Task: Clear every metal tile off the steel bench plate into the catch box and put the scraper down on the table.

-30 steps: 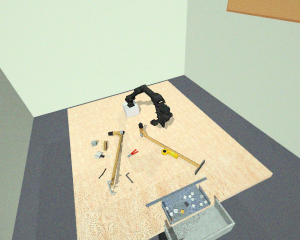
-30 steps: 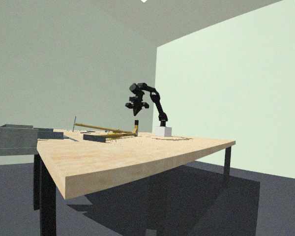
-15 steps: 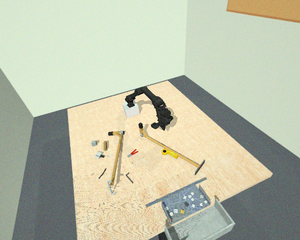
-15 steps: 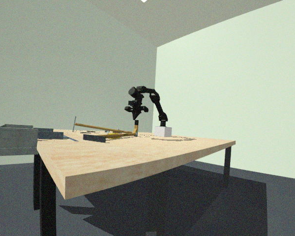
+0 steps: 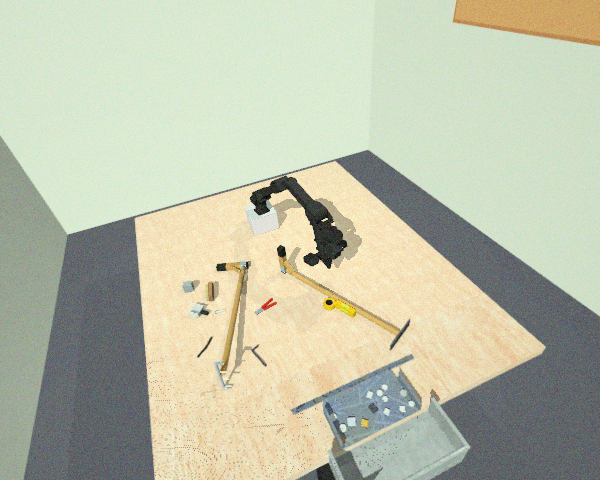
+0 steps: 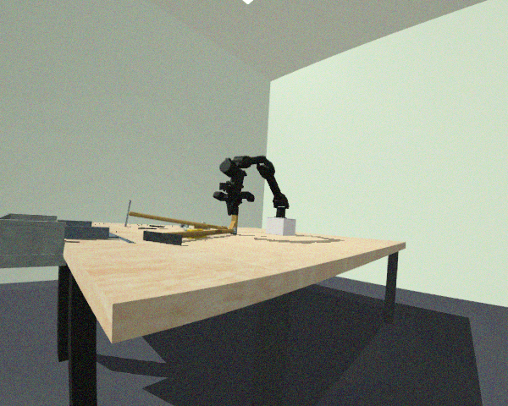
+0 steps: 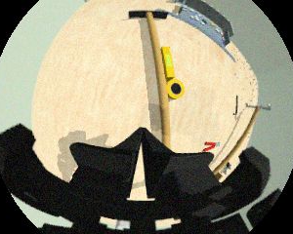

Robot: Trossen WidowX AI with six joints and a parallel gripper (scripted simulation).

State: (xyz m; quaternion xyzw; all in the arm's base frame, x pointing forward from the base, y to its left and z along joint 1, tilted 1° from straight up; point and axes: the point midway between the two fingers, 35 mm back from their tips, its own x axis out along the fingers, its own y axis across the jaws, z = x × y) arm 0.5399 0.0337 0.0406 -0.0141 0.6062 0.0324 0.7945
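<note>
The black arm [image 5: 318, 210] [image 6: 269, 177] is rising from the white block [image 5: 262, 221] [image 6: 281, 226], bending over at its elbow and reaching out beyond the block. Its wrist [image 5: 327, 240] [image 6: 233, 173] is pointing downward, well apart from the block. The gripper [image 5: 327, 265] [image 6: 232, 213] [image 7: 142, 131] is hanging higher than the block's foot, its fingertips meeting, holding nothing.
</note>
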